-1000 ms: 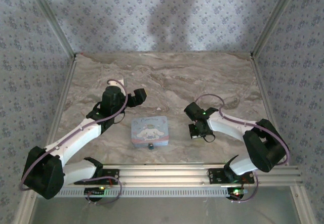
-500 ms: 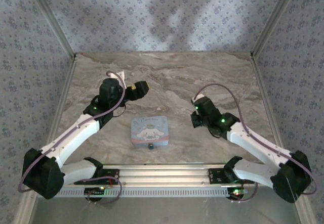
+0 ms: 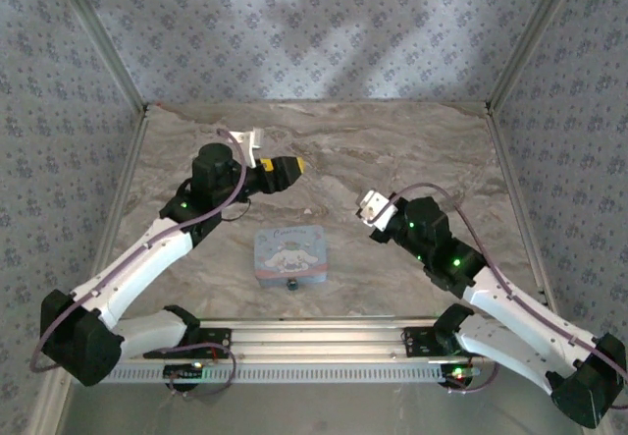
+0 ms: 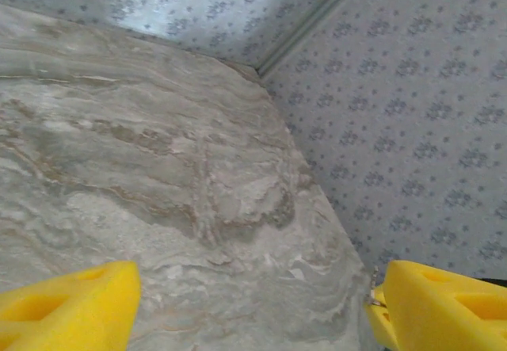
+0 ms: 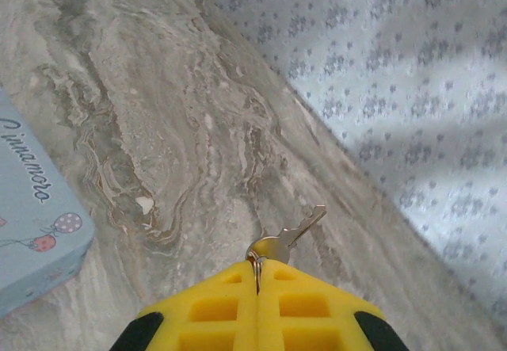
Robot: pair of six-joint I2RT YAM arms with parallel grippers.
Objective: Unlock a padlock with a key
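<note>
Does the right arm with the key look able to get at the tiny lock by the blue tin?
Probably yes: nothing stands between the right gripper, shut on the key, and the padlock.

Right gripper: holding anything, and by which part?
The key, pinched at its head by the right gripper; its blade sticks out free. The left gripper is open, holding nothing.

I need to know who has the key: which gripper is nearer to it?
Right. The right gripper is shut on the key, blade sticking out; the left gripper is open, well off to its left.
</note>
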